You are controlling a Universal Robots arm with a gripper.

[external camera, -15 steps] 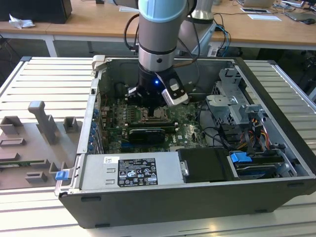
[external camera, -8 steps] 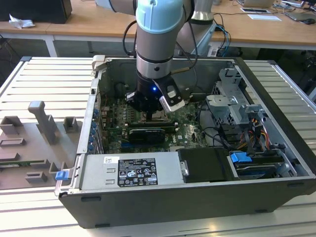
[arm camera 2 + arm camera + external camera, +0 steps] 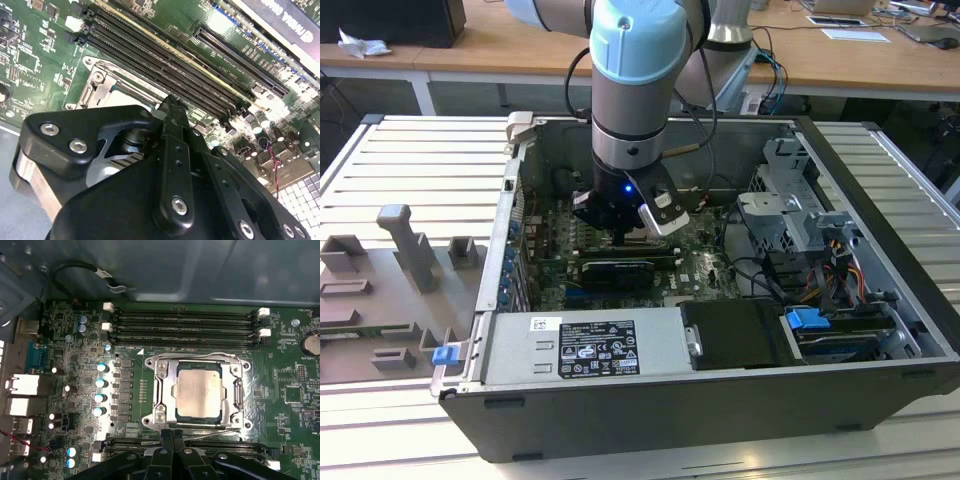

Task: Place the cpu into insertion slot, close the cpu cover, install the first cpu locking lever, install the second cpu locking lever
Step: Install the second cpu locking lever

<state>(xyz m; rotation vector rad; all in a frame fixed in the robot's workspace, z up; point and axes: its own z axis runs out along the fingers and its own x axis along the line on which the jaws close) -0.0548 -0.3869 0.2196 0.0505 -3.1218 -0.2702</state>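
So the open computer case (image 3: 720,330) is sitting on the slatted tabletop (image 3: 380,160), with the arm (image 3: 635,80) reaching down into it. The hand (image 3: 620,215) is hovering over the green board (image 3: 75,325), fingers pressed together, pinching nothing. The first wrist view is giving what the exterior view isn't: the cover (image 3: 165,390) is lying flat over the socket (image 3: 155,419), chip (image 3: 199,390) seated inside. My worry is a lever (image 3: 210,431) slipping off the fingertips and scraping the board.
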